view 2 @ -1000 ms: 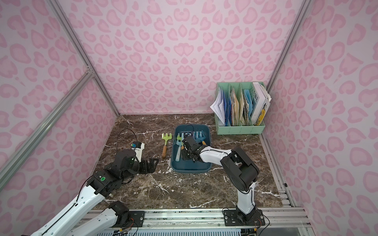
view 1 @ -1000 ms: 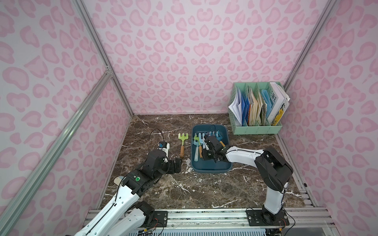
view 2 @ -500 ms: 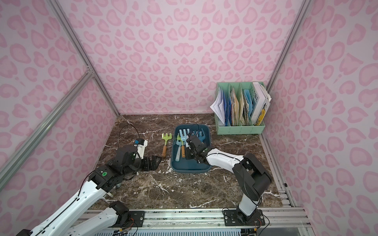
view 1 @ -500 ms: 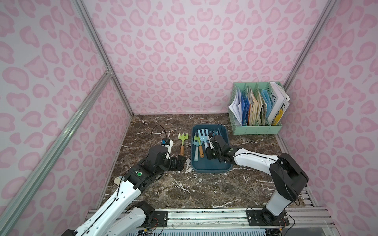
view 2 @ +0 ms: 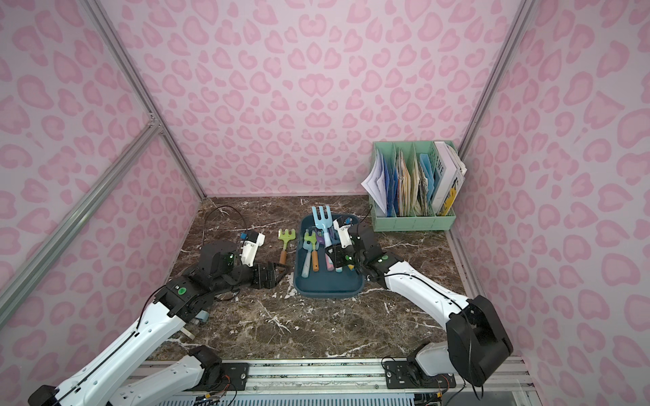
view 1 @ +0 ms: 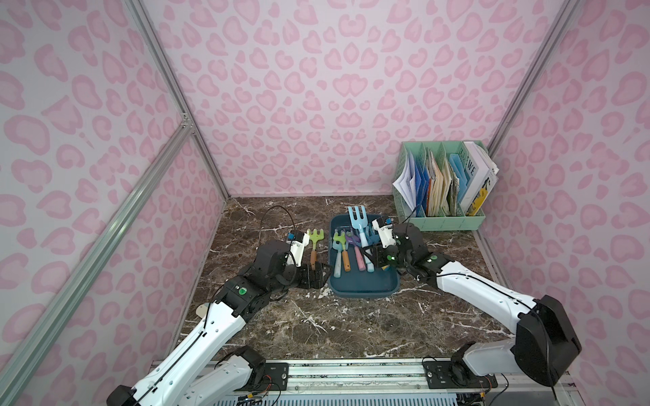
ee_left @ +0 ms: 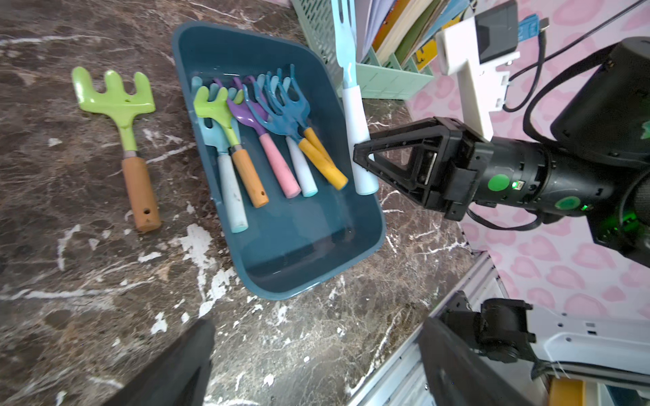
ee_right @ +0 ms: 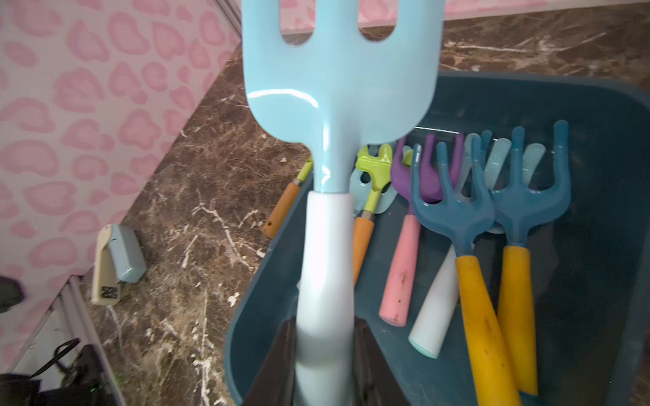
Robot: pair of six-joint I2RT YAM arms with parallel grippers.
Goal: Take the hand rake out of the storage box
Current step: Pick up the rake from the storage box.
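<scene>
A light-blue hand rake [view 1: 356, 216] [view 2: 322, 218] with a white handle [ee_left: 357, 133] is tilted up over the right side of the dark teal storage box [view 1: 362, 293] [view 2: 327, 293]. My right gripper [view 1: 374, 255] [view 2: 334, 255] is shut on the handle's lower end. In the right wrist view the rake's head [ee_right: 337, 88] rises in front of my right gripper [ee_right: 325, 337]. My left gripper [view 1: 322, 272] [view 2: 281, 272] [ee_left: 316, 337] stands open and empty just left of the box's near left corner.
Several more rakes [view 1: 346, 253] [ee_left: 267, 140] lie side by side in the box. A green rake [view 1: 314, 242] [ee_left: 123, 116] with a wooden handle lies on the marble beside the box's left wall. A mint-green file rack [view 1: 443, 221] stands at the back right. A small grey device [ee_right: 118, 263] lies front left.
My right gripper has lifted the light-blue rake's head higher and drawn slightly right, with the arm swinging out right. My left gripper has moved up closer to the box's left side.
</scene>
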